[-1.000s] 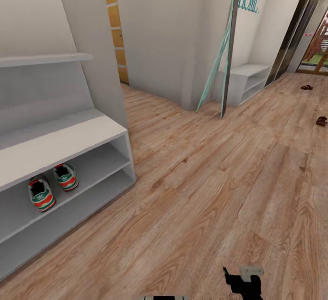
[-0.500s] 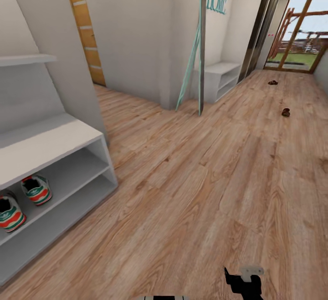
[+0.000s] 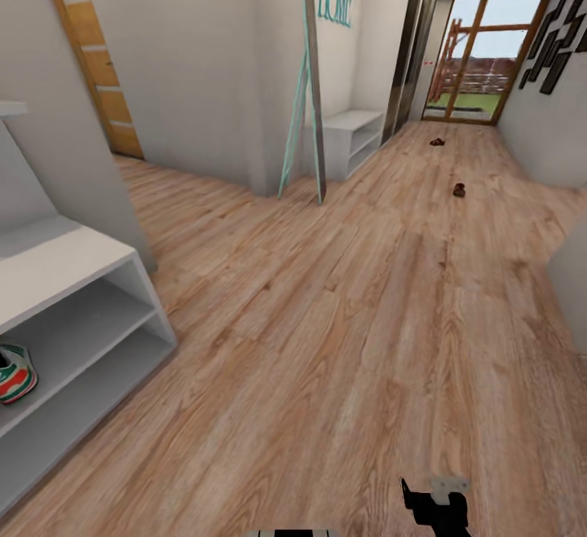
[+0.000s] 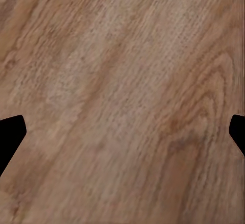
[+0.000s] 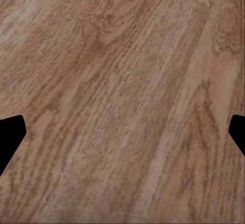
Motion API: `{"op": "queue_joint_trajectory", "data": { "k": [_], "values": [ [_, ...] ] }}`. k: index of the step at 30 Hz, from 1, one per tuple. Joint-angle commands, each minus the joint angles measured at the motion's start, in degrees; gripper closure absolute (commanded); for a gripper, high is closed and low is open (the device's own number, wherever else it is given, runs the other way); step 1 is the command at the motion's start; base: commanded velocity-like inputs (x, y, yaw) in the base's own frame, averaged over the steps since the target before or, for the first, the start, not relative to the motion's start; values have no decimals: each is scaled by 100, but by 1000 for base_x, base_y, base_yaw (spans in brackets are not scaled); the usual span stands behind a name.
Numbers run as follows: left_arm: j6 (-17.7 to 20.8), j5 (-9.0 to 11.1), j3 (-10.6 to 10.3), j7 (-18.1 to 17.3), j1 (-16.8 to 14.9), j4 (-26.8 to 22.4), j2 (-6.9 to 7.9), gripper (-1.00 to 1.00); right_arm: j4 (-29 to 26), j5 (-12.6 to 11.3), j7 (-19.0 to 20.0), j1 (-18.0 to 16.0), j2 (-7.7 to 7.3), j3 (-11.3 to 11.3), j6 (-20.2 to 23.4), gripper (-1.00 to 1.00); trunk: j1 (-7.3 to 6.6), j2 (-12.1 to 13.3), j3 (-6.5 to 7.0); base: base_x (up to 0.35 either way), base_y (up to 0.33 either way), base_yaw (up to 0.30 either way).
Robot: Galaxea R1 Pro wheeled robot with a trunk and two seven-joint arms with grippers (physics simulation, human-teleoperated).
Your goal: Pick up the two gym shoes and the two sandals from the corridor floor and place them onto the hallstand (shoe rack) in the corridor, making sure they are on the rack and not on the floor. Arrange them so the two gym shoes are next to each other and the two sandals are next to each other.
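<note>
The hallstand [image 3: 57, 264] stands at the left of the head view, with its pale bench top and two open shoe shelves. One gym shoe [image 3: 14, 372] sits on the upper shoe shelf, cut off by the picture's left edge; the other is out of view. Far down the corridor floor [image 3: 359, 317] lie the two sandals, one [image 3: 459, 190] nearer and one [image 3: 438, 143] farther, both small and dark. My left gripper [image 4: 122, 137] and right gripper [image 5: 122, 137] hang open over bare planks, holding nothing. A black part of my right arm [image 3: 436, 506] shows at the bottom.
A tall teal-framed mirror [image 3: 310, 89] leans against the wall corner. Behind it stands a low white shelving unit [image 3: 350, 136]. A wooden door [image 3: 91, 56] is at the back left, a glazed door [image 3: 479, 56] at the corridor's end. A pale wall edge [image 3: 572, 284] juts in at right.
The head view has swung to the right: the hallstand and gym shoes slid to the left edge, and the sandals and corridor end came toward the middle. Nothing itself has moved.
</note>
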Motion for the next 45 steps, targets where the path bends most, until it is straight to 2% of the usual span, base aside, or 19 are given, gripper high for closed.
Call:
{"op": "queue_joint_trajectory", "data": {
  "k": [1,17,45],
  "values": [
    [-10,-17,48,-52,-2,2,-4,-100,7,35,-12,-5,2,-33,-17,-100,-1,-2,-4,0,0,-300],
    [-9,-11,48,-52,-5,-1,-4,-100,7,35,-12,-5,-4,-32,-17,-100,-1,-2,-4,19,0,-300],
    [-10,44,61,-45,-2,-7,-4,-100,7,35,-12,-5,2,-28,-17,-100,-1,-2,-4,331,0,-300]
  ]
}}
